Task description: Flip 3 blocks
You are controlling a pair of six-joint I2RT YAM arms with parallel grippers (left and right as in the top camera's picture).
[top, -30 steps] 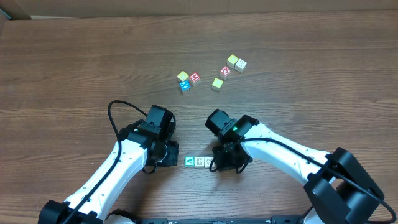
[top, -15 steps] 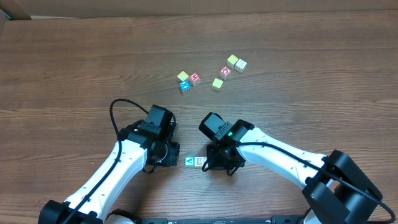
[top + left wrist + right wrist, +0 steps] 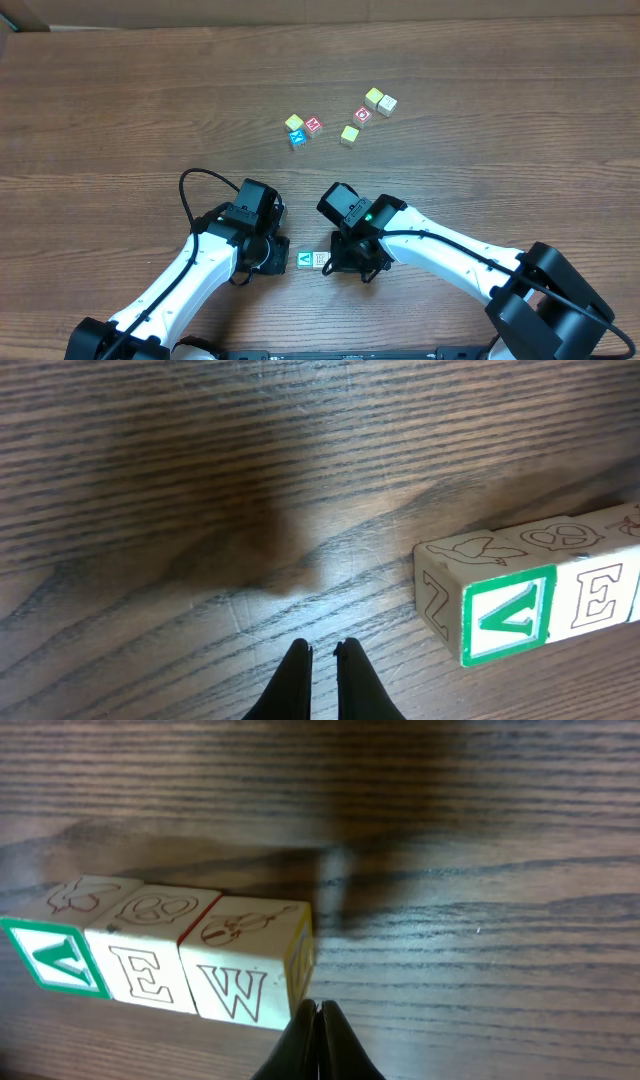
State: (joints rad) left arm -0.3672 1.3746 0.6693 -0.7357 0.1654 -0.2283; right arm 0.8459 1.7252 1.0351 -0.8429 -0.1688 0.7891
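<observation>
Right wrist view, three blocks (image 3: pixel 150 965) in a row on worktop (image 3: pixel 480 840), right fingers (image 3: pixel 338 1048) clenched beside W end, left fingers (image 3: pixel 293 685) clenched

We read letters on the row of three blocks lying near the front edge of the table (image 3: pixel 120 100). The green block (image 3: pixel 55 958) shows a green-framed letter that reads as A or V, depending on which way up we take it. On its end face, in the left wrist view, we make out an outlined Z. The middle block (image 3: pixel 150 975) bears an outlined E and the third block (image 3: pixel 240 988) a W. Toward the table's middle, one red cube (image 3: pixel 314 125) shows M and another red cube (image 3: pixel 362 114) seems to show O. We cannot read the other cubes there.
</observation>
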